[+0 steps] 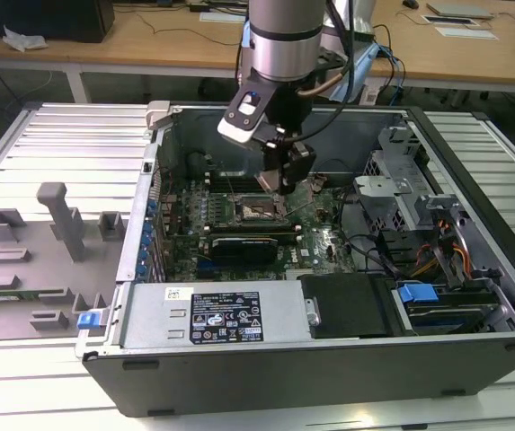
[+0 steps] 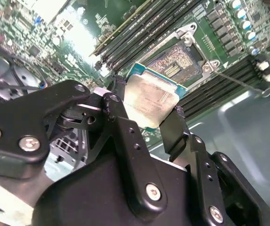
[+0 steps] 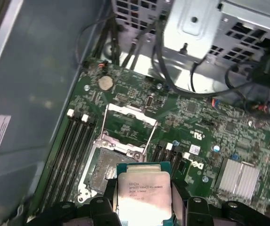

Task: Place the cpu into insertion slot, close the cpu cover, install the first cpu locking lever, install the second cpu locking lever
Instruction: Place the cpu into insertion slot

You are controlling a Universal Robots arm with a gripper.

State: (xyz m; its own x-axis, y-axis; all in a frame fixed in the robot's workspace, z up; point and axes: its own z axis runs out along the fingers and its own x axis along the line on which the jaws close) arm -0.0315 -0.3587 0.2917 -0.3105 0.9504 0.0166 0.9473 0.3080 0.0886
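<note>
My gripper [image 1: 281, 185] hangs inside the open computer case, just above the motherboard [image 1: 320, 238]. It is shut on the cpu [image 2: 150, 100], a flat square chip with a pale silver top, held by two opposite edges between the black fingers [image 2: 119, 113]. In the first wrist view the cpu [image 3: 143, 194] hovers beside and a little above the insertion slot [image 3: 110, 165], not seated in it. The insertion slot [image 2: 178, 65] lies bare with its contact field showing. The cpu cover [image 3: 129, 123], a silvery frame, stands swung open on the slot's far side. The insertion slot [image 1: 259, 212] sits just under the gripper.
Memory slots [image 3: 71, 146] run alongside the socket. A long black card [image 1: 250, 242] lies in front of it, a finned heat sink [image 3: 238, 179] to one side. A drive cage [image 1: 392, 180] with cables and the power supply box [image 1: 212, 314] crowd the case. Grey fixtures [image 1: 41, 242] sit outside on the exterior view's left.
</note>
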